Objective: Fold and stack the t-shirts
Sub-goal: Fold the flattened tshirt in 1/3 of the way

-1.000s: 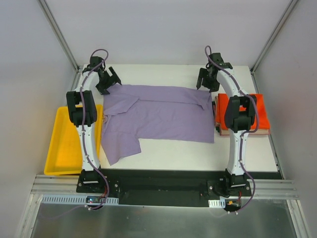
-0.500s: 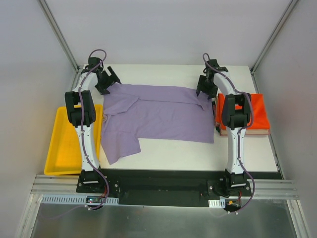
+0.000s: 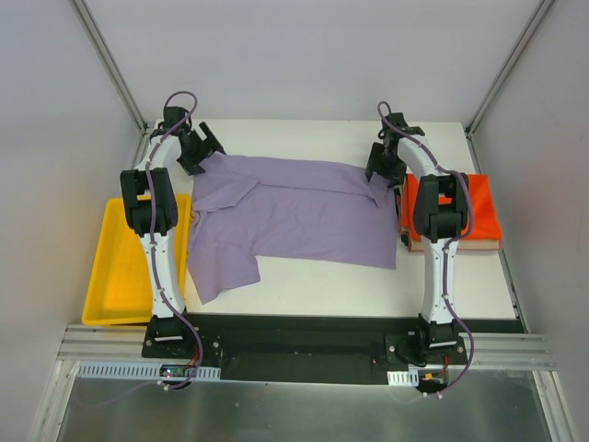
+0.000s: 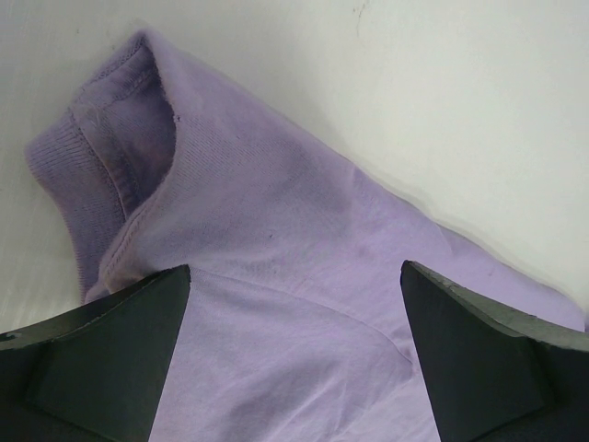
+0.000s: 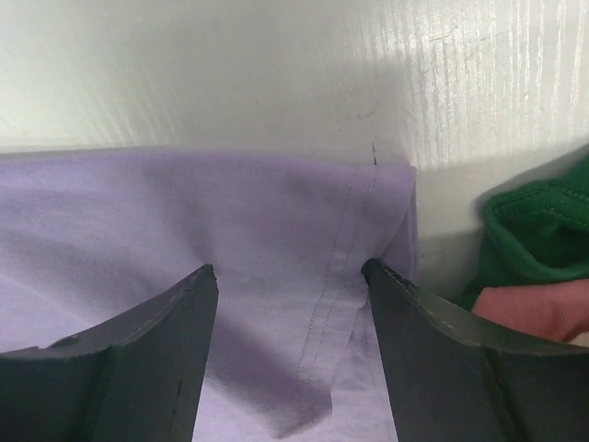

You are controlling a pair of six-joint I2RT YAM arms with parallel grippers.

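A lilac t-shirt point(image 3: 294, 216) lies spread on the white table, one sleeve hanging toward the near left. My left gripper point(image 3: 199, 153) is open over its far left corner; the left wrist view shows the collar and shoulder point(image 4: 276, 267) between the wide-apart fingers point(image 4: 101, 350). My right gripper point(image 3: 383, 173) is open over the far right corner; the right wrist view shows a hemmed edge point(image 5: 340, 267) between its fingers point(image 5: 138, 359). A stack of folded shirts with an orange one on top point(image 3: 479, 212) sits at the right.
A yellow tray point(image 3: 115, 267) stands off the table's left side. Green and pink folded cloth point(image 5: 543, 249) of the stack lies just right of the right gripper. Frame posts rise at the far corners.
My right gripper has come down and toward the shirt's far right corner. My left gripper has stayed at the far left corner. The shirt lies as before.
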